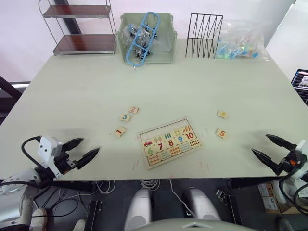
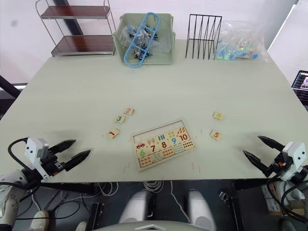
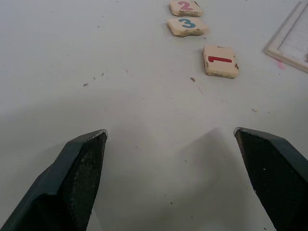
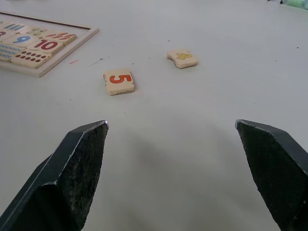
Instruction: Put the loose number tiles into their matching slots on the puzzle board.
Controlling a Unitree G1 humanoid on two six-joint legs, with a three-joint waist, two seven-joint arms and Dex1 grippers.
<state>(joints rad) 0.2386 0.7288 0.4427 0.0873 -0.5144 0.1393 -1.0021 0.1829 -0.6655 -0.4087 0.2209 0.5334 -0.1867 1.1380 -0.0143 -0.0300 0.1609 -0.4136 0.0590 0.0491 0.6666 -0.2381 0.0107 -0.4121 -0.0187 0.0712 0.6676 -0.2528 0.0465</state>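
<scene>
Worktop, big and pale, mostly bare in the middle. Far edge carries a two-tier shelf at left, a green basket, a black wire rack and a clear bag at right.

Board lies near the front edge, centre, turned a bit askew. Numbers 6 to 10 are seated; the slot row along its far long edge looks empty.

Left claw hovers at the near left with fingers spread wide, holding nothing. Right claw hovers at the near right, likewise spread and empty.

Tiles all loose on the worktop: 1, 3 and 2 in a diagonal string left of the board; 5 and 4 to its right, apart from each other.

Handling guess: thin stiff wood, light, lying flat, so probably hard to get under; pinch across two opposite side edges, low to the surface. May skid on the smooth top if nudged.

Room: plenty of open surface around every tile. 3 and 2 sit close together, so approach 1 first on that side. The front edge is near the board; keep tiles from sliding off it.
</scene>
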